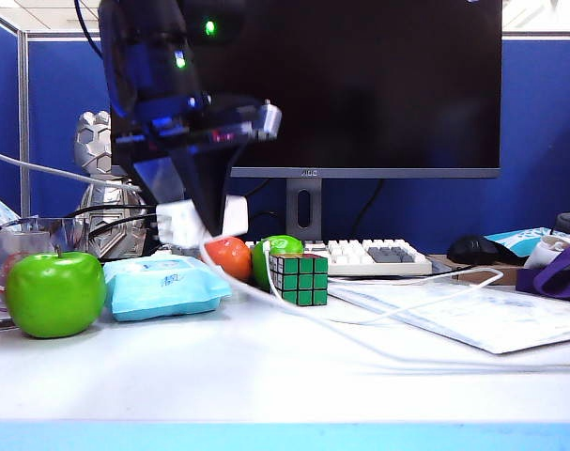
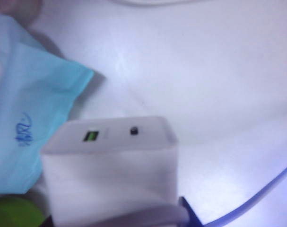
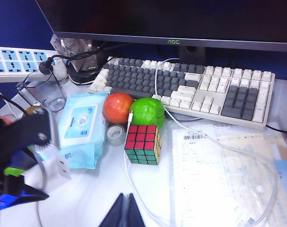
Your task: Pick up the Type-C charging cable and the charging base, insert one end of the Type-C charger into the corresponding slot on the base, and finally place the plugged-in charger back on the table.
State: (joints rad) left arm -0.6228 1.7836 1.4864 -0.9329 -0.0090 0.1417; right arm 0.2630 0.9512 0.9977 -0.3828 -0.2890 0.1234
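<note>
The table (image 1: 285,376) carries the clutter; above its left part the left gripper (image 1: 195,221) holds the charging base (image 2: 110,161) off the surface, jaws clamped on its sides over the blue wipes pack (image 1: 162,287). The block looks light, rigid and smooth — likely slippery, so flat side faces are the sensible hold. Its port face, with the slot (image 2: 134,130), shows clear in the left wrist view. The Type-C charging cable (image 3: 138,198) lies limp on the table, running from beside the Rubik's cube (image 3: 143,144) toward the right gripper (image 3: 128,210), which hovers high, fingers pressed together on nothing. Thin and floppy, it is best pinched just behind its plug (image 3: 130,116) — that end rests against the green apple (image 3: 147,112).
</note>
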